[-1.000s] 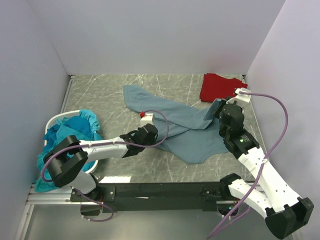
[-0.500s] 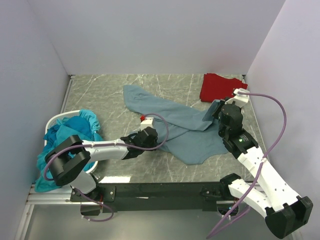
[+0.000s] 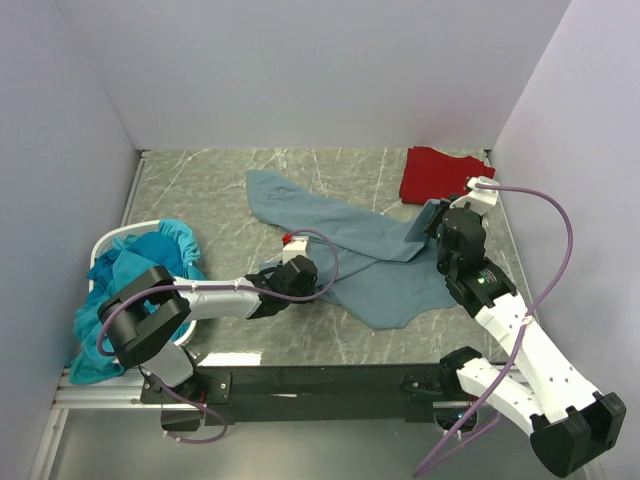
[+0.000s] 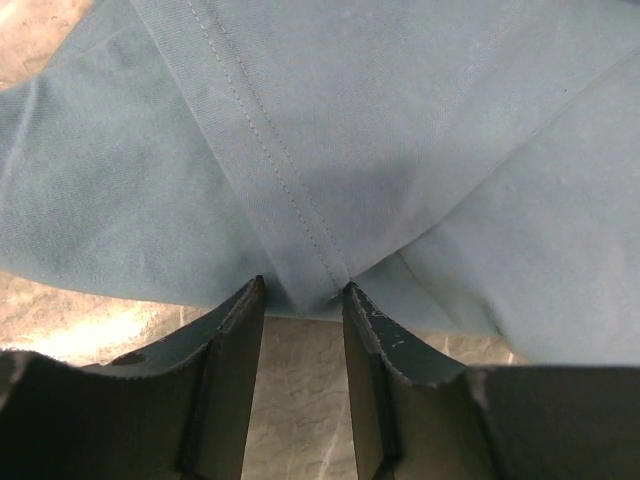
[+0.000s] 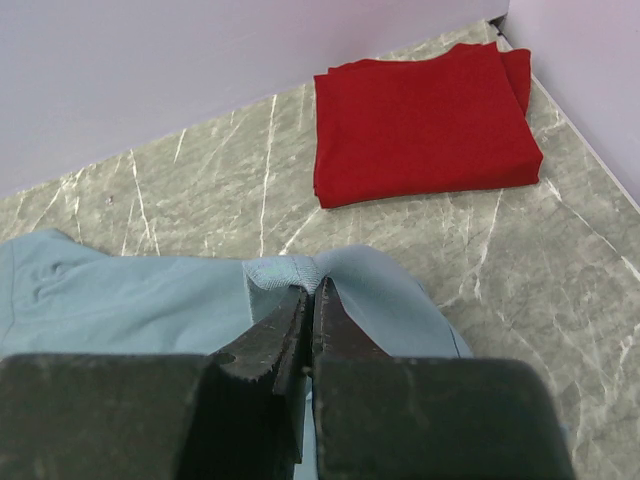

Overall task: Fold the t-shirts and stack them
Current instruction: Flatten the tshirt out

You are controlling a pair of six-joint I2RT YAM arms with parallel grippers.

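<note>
A slate-blue t-shirt (image 3: 350,240) lies crumpled across the middle of the table. My left gripper (image 3: 312,280) sits low at its near hem; in the left wrist view (image 4: 300,290) the jaws stand open, with the stitched hem edge (image 4: 300,240) just between the fingertips. My right gripper (image 3: 432,222) is shut on the shirt's collar edge and holds it lifted; the right wrist view (image 5: 310,290) shows the cloth (image 5: 290,272) pinched. A folded red t-shirt (image 3: 437,172) lies at the back right, and it shows in the right wrist view (image 5: 420,125) too.
A white basket (image 3: 112,240) at the left holds several teal shirts (image 3: 150,262), some spilling over its near side. Lilac walls close in the table at the back, left and right.
My left gripper slid a little down along the shirt's near hem. The right gripper stayed put, holding the collar.
</note>
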